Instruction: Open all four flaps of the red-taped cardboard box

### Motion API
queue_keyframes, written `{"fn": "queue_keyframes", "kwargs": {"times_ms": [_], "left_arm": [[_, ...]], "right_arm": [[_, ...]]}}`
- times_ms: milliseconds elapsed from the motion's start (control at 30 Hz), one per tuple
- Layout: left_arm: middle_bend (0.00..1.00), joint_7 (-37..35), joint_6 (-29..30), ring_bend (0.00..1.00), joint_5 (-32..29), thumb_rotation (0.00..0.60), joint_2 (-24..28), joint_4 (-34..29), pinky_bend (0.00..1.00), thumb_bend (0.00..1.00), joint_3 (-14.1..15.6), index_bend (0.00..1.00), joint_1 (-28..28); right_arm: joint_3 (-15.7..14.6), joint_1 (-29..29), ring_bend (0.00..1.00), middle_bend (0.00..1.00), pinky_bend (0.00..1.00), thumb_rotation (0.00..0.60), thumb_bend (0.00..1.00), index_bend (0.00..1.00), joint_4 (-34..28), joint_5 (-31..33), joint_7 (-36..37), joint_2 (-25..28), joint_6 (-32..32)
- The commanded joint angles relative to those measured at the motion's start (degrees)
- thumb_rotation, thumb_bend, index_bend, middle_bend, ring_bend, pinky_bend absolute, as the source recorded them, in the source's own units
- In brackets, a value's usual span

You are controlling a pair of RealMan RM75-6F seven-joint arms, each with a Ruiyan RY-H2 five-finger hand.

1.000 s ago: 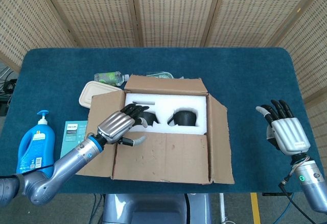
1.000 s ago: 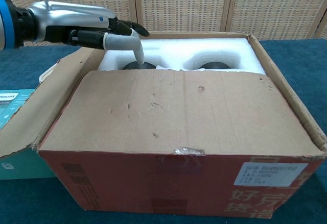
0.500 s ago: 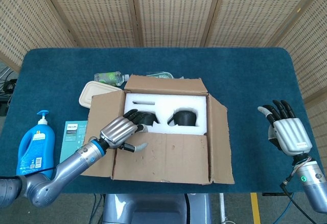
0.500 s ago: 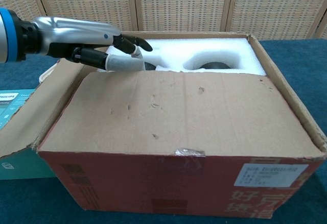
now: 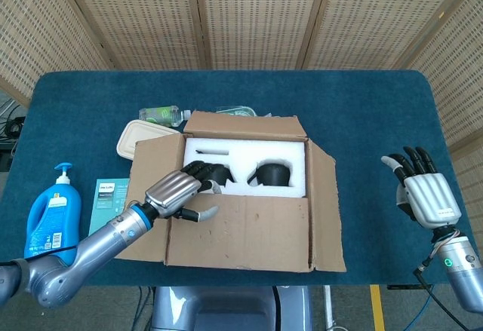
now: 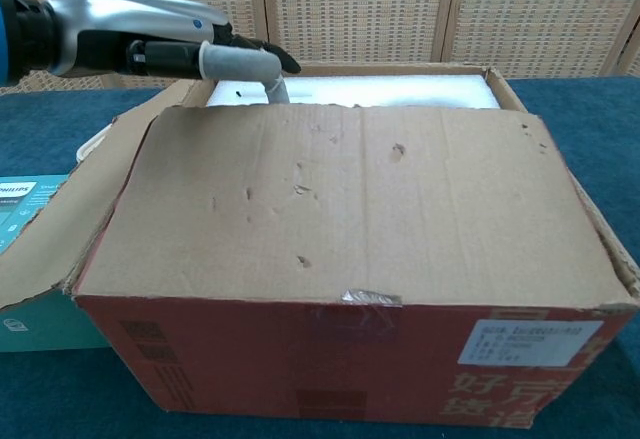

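The cardboard box (image 5: 249,237) stands mid-table, its red-taped front (image 6: 300,379) facing the chest view. The far flap (image 5: 245,126), left flap (image 5: 155,167) and right flap (image 5: 323,195) stand out from the box. The near flap (image 6: 340,199) still leans in over the white foam insert (image 5: 245,150), which holds two black items (image 5: 273,174). My left hand (image 5: 175,189) (image 6: 190,54) grips the near flap's free edge at its left end, fingers past the edge and thumb on top. My right hand (image 5: 424,194) hovers open well to the right of the box, touching nothing.
Left of the box lie a blue pump bottle (image 5: 51,218), a teal carton (image 5: 109,199) (image 6: 20,209), a beige lidded container (image 5: 136,135) and a clear plastic bottle (image 5: 162,113). Perforated screens stand behind the blue table (image 5: 362,112).
My left hand slid back to the near flap's edge and lifted it. In the chest view the flap now hides most of the foam. The right hand barely moved.
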Motion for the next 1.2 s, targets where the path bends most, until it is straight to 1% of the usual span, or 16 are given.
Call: {"fn": "queue_keyframes", "kwargs": {"times_ms": [33,267,367,533,700,833,1000,1100,1133,1200], "left_arm": [[0.0,-6.2,-2.6,0.0,2.9,0.072,3.3,-1.6,0.0,0.35,-2.1,0.33,1.2],[0.0,-17.8,-6.3,0.0,9.1,0.071,7.5,-3.5,0.0,0.35,-4.9,0.33,3.1],[0.0,-21.6,-7.5,0.0,11.3,0.071,8.7,-4.2,0.0,0.34,-5.6,0.33,3.6],[0.0,-32.4,-10.7,0.0,18.0,0.07,12.2,-5.9,0.0,0.34,-7.2,0.33,4.9],[0.0,-42.4,-10.9,0.0,25.3,0.067,14.5,-6.4,0.0,0.34,-7.9,0.33,6.1],[0.0,-47.9,-10.3,0.0,29.3,0.068,15.6,-6.6,0.0,0.34,-7.6,0.33,6.3],[0.0,-56.4,-8.5,0.0,35.8,0.065,17.3,-6.6,0.0,0.34,-6.3,0.33,6.2],[0.0,-65.2,-5.8,0.0,42.6,0.065,19.2,-6.3,0.0,0.34,-4.1,0.33,5.3],[0.0,-66.9,-5.1,0.0,43.9,0.065,19.6,-6.2,0.0,0.34,-3.7,0.33,5.0],[0.0,-73.0,-2.4,0.0,48.5,0.063,20.9,-5.5,0.0,0.34,-1.9,0.33,4.0]], "right_arm": [[0.1,0.1,0.0,0.17,0.0,0.6,0.9,0.16,0.0,0.1,-0.1,-0.1,-0.2],[0.1,0.3,0.0,0.17,0.0,0.6,0.9,0.16,-0.3,0.4,-1.0,-0.3,-0.4],[0.2,0.4,0.0,0.17,0.0,0.6,0.9,0.16,-0.5,0.5,-1.3,-0.3,-0.5],[0.4,0.8,0.0,0.17,0.0,0.6,0.9,0.16,-0.8,0.8,-2.2,-0.3,-0.9],[0.5,1.1,0.0,0.17,0.0,0.6,0.9,0.16,-1.2,1.1,-2.8,-0.4,-1.2],[0.6,1.2,0.0,0.17,0.0,0.6,0.9,0.16,-1.4,1.2,-3.2,-0.5,-1.4],[0.6,1.4,0.0,0.17,0.0,0.6,0.9,0.16,-1.6,1.5,-3.7,-0.5,-1.6],[0.7,1.5,0.0,0.17,0.0,0.6,0.9,0.16,-1.9,1.6,-4.1,-0.4,-1.7],[0.7,1.5,0.0,0.17,0.0,0.6,0.9,0.16,-2.0,1.7,-4.2,-0.4,-1.7],[0.7,1.5,0.0,0.17,0.0,0.6,0.9,0.16,-2.1,1.8,-4.5,-0.3,-1.7]]}}
